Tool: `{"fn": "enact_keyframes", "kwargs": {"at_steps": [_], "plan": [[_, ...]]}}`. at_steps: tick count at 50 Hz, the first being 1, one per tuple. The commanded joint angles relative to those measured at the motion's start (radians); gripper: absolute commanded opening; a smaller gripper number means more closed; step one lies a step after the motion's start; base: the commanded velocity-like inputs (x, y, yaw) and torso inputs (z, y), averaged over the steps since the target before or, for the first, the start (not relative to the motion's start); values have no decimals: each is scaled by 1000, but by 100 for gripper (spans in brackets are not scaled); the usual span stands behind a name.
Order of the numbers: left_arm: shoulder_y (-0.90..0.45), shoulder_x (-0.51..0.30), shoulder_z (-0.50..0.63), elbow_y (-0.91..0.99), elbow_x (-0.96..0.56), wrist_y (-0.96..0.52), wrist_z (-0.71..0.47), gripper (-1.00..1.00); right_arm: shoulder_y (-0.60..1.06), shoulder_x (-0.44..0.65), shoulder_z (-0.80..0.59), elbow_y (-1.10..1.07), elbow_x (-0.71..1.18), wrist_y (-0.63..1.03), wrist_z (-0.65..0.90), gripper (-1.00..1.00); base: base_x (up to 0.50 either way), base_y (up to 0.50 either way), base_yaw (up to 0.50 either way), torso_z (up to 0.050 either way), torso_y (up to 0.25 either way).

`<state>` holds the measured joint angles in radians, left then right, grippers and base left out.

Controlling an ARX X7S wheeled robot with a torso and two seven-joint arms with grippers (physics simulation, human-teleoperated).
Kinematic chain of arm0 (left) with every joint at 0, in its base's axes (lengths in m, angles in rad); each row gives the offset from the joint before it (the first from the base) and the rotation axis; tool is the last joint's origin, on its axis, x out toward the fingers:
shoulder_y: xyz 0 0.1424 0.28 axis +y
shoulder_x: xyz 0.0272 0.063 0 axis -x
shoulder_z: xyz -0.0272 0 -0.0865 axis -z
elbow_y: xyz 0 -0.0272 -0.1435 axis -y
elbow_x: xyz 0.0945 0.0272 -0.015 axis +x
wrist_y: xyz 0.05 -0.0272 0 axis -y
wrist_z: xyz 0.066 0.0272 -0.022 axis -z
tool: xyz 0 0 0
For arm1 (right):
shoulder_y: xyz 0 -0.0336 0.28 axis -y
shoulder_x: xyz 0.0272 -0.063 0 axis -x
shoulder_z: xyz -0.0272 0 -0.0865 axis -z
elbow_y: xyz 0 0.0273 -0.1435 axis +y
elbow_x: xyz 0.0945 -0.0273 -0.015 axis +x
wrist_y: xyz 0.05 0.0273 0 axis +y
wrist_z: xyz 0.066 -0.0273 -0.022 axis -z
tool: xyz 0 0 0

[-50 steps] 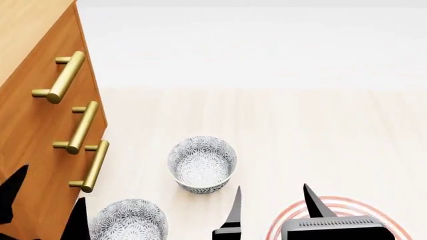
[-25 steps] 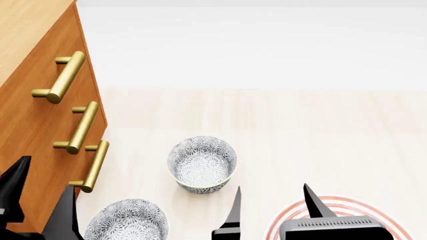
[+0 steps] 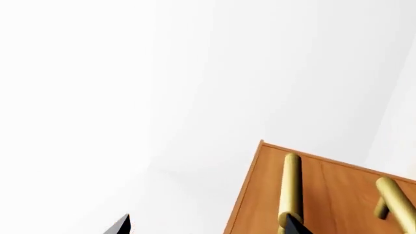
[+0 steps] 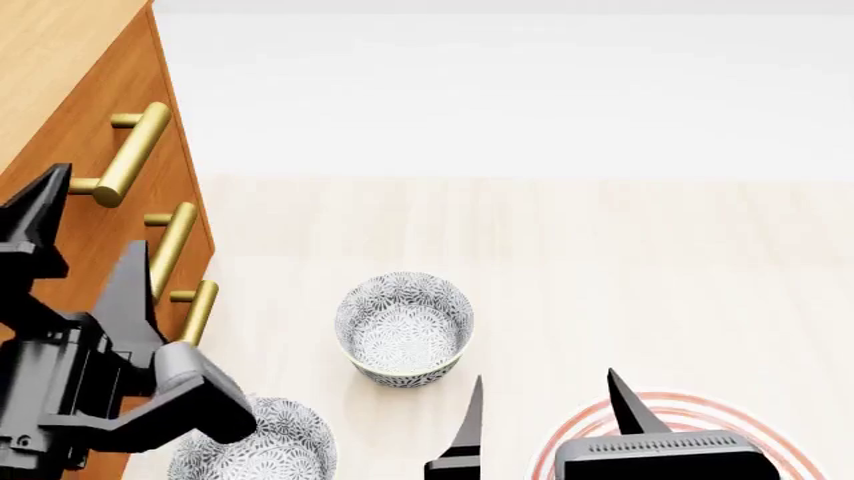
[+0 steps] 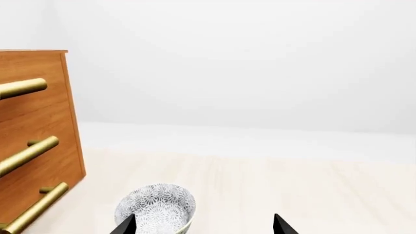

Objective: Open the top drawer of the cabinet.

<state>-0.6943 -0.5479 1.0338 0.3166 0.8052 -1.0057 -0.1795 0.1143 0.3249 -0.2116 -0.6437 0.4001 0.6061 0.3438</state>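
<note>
The tall orange-brown wooden cabinet point(image 4: 60, 150) is standing at the left edge of the head view, cut off by the frame so that only part of its top and front is showing. Its top drawer point(image 4: 100, 130), the uppermost of three, is sitting shut, flush with the two below, its brass bar handle point(image 4: 134, 153) running along the front. The black left gripper point(image 4: 83, 245) is hovering in front of the cabinet face with its two pointed fingers spread apart and nothing between them; it is covering the near ends of the middle and lowest handles, and whether a fingertip is touching the wood is hard to tell. In the left wrist view only two finger tips are poking into the frame. The black right gripper point(image 4: 545, 405) is hanging low over the pale wooden floor point(image 4: 641, 260), fingers parted and empty, its body cut off. One patterned grey-white ceramic bowl point(image 4: 403, 327) is standing between the arms; a second bowl point(image 4: 274, 450) is half hidden behind the left arm.
</note>
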Motion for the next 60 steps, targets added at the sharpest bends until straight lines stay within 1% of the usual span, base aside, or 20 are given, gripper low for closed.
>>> {"fn": "enact_keyframes", "kwargs": {"at_steps": [1,3,8,17,27,29,44,50,56,60], "plan": [[-114,39,-8,-136,-42,42,48,100,0,4,-3,-3,2,-2,5,100,0,0,0,0,0],[-125,56,-17,-172,-63,61,40,100,1,5,-3,-4,3,0,7,100,0,0,0,0,0],[-144,72,-9,-217,-71,75,44,100,-1,8,-1,-9,6,4,13,100,0,0,0,0,0],[-189,120,-13,-373,-122,139,29,100,-5,14,5,-16,11,6,19,100,0,0,0,0,0],[-215,157,-8,-541,-152,200,-11,100,-12,16,-1,-22,10,1,24,100,0,0,0,0,0],[-224,173,-13,-598,-170,227,-29,100,-12,17,-4,-24,9,1,25,100,0,0,0,0,0],[-262,214,-3,-774,-183,286,-78,100,-2,19,-10,-14,12,-2,27,100,0,0,0,0,0],[-268,222,-6,-803,-189,295,-86,100,0,22,-8,-15,16,0,29,100,0,0,0,0,0],[-288,255,-6,-916,-207,335,-115,100,-1,22,-10,-8,17,-6,29,100,0,0,0,0,0],[-289,256,-7,-930,-209,338,-122,100,0,22,-15,1,13,-12,28,100,0,0,0,0,0]]}}
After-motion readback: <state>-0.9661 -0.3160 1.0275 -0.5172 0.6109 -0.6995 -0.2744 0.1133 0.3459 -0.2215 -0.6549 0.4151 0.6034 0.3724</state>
